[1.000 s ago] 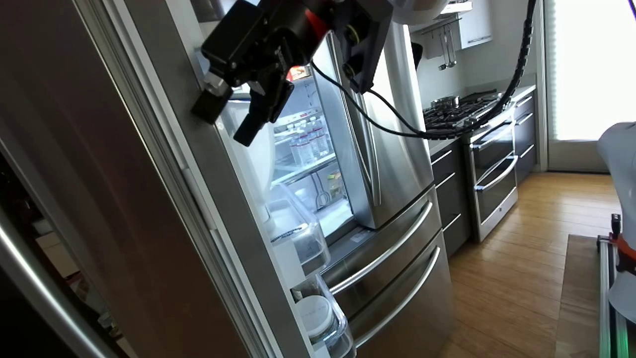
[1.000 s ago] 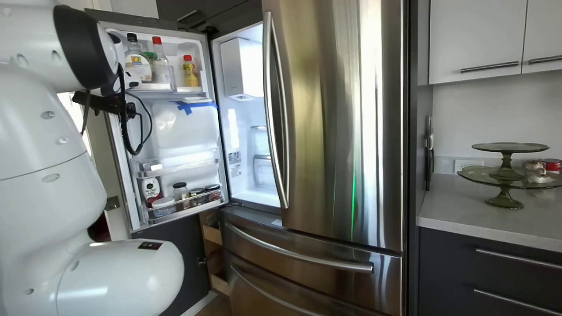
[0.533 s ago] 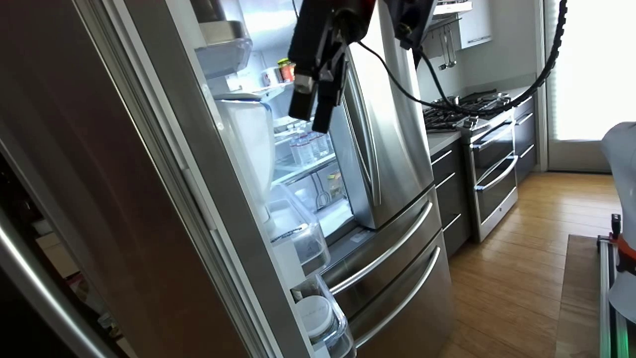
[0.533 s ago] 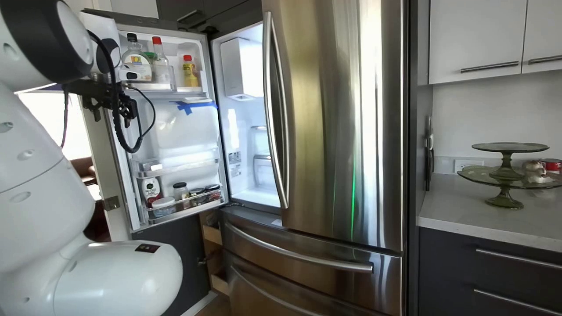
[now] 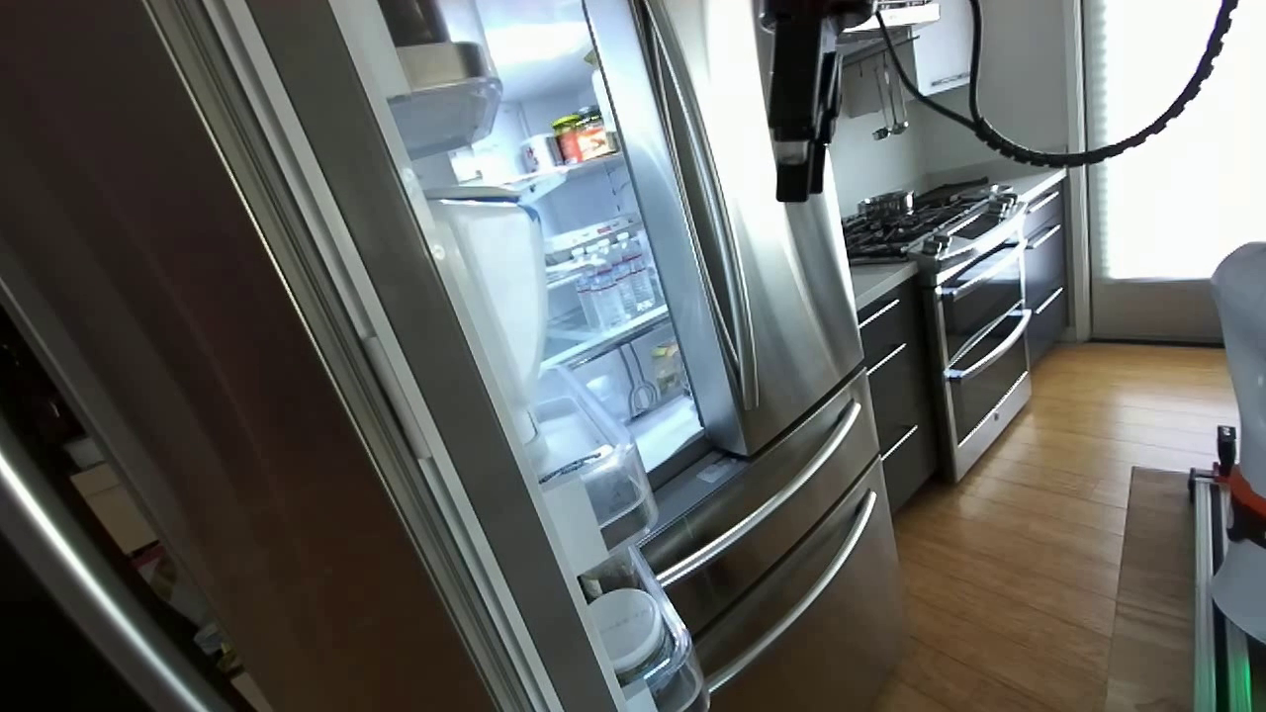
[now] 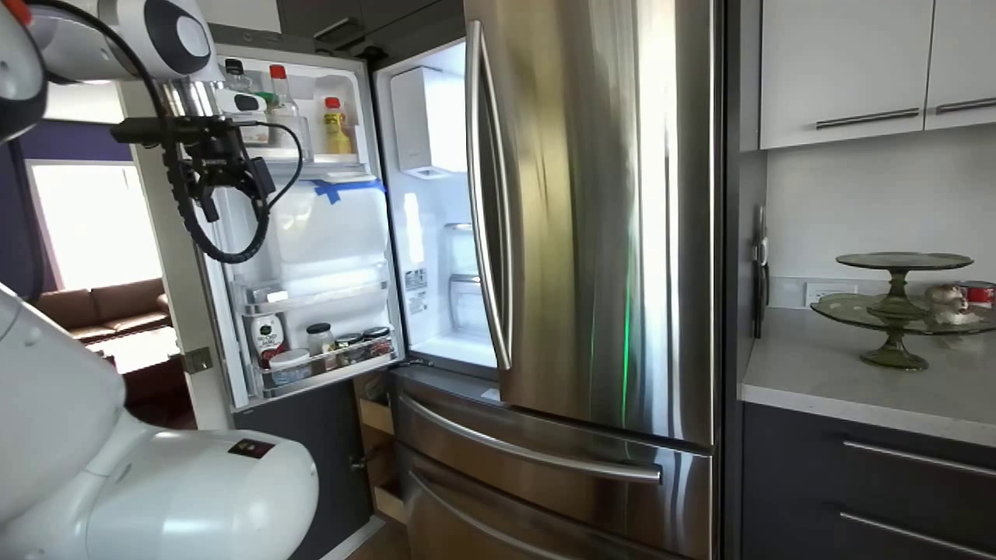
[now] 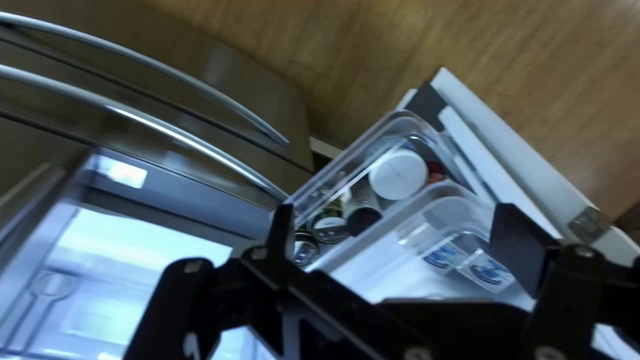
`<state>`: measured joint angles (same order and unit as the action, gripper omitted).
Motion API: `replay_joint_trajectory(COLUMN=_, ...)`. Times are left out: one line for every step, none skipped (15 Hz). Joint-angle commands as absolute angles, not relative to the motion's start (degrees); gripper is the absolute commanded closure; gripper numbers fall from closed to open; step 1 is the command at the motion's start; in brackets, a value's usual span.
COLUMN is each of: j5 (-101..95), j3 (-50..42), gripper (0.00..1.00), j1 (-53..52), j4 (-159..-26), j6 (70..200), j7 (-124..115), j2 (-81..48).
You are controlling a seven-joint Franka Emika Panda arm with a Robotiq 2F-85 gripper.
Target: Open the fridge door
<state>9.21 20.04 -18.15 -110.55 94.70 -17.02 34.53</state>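
Closest in the wrist view, along the bottom of the frame, the gripper (image 7: 397, 230): fingers (image 7: 520, 247) spread wide, with nothing held between. In an exterior view, at the upper left of the frame, hangs before the inner face of the fridge door (image 6: 315, 241); seems clear of it, so pulls on nothing. By judgement, can count the task as done: stands swung wide open, at the left of the frame in both exterior views. Appears to need nothing further, except perhaps a safe retreat. Cannot say whether at the limit of travel or a little short. As for looks: at the left of the frame in an exterior view, a dark glossy steel face (image 5: 198, 326) with a bright bar (image 5: 84, 572), probably the handle; then a grey edge (image 5: 450, 396); inside, white lining with blue tape (image 6: 333, 189), clear bins (image 5: 623, 485), bottles (image 6: 338, 128) above and jars (image 6: 320, 341) below. Farthest, behind all this, the lit interior (image 6: 432, 225).
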Motion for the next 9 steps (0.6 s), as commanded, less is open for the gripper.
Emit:
replay_joint_trajectory(j5=1.5, j3=17.72, gripper=0.0, j1=-14.59, j4=-115.96, j6=88.18, j7=-11.4, j2=42.54)
replay_joint_trajectory(j5=-0.12, j3=16.88, gripper=0.0, j1=-13.92, j4=-116.85, j6=86.37, j7=-9.91, j2=43.65)
replay_joint_trajectory(j5=-1.65, j3=16.16, gripper=0.0, j1=-12.94, j4=-117.77, j6=84.22, j7=-9.34, j2=44.73)
replay_joint_trajectory(j5=-2.78, j3=14.53, gripper=0.0, j1=-12.21, j4=-119.59, j6=83.75, j7=-7.93, j2=46.14)
replay_joint_trajectory(j5=-0.07, j3=16.63, gripper=0.0, j1=-12.58, j4=-115.29, j6=84.91, j7=-9.83, j2=42.71)
replay_joint_trajectory(j5=-0.94, j3=15.71, gripper=0.0, j1=-11.94, j4=-116.55, j6=84.45, j7=-8.85, j2=43.78)
replay_joint_trajectory(j5=-1.24, j3=15.07, gripper=0.0, j1=-11.53, j4=-117.52, j6=84.43, j7=-8.21, j2=44.48)
replay_joint_trajectory(j5=-1.33, j3=14.81, gripper=0.0, j1=-11.35, j4=-118.04, j6=84.43, j7=-8.02, j2=44.83)
replay_joint_trajectory(j5=-1.34, j3=14.8, gripper=0.0, j1=-11.32, j4=-118.34, j6=84.44, j7=-8.01, j2=45.02)
